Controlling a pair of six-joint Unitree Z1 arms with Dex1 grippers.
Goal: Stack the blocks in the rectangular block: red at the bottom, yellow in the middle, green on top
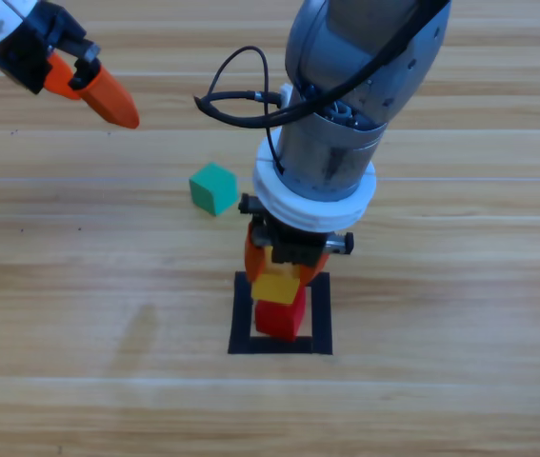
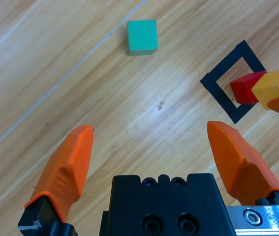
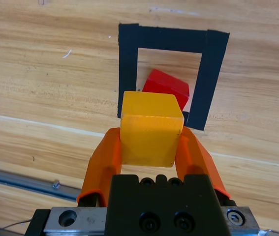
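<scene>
The red cube (image 1: pixel 281 319) (image 3: pixel 166 87) (image 2: pixel 245 89) sits inside the black tape rectangular block (image 1: pixel 241 319) (image 3: pixel 128 69) (image 2: pixel 217 88). My right gripper (image 1: pixel 279 276) (image 3: pixel 149 140) is shut on the yellow cube (image 1: pixel 276 286) (image 3: pixel 150 129) (image 2: pixel 276 86), which hangs just above and slightly behind the red one. The green cube (image 1: pixel 213 188) (image 2: pixel 142 36) lies on the table to the upper left of the outline. At the top left corner my left gripper (image 1: pixel 108 95) (image 2: pixel 154 152) hovers open, holding nothing.
Wooden table (image 1: pixel 79 314) all round. A black cable (image 1: pixel 236 95) loops off the right arm above the green cube.
</scene>
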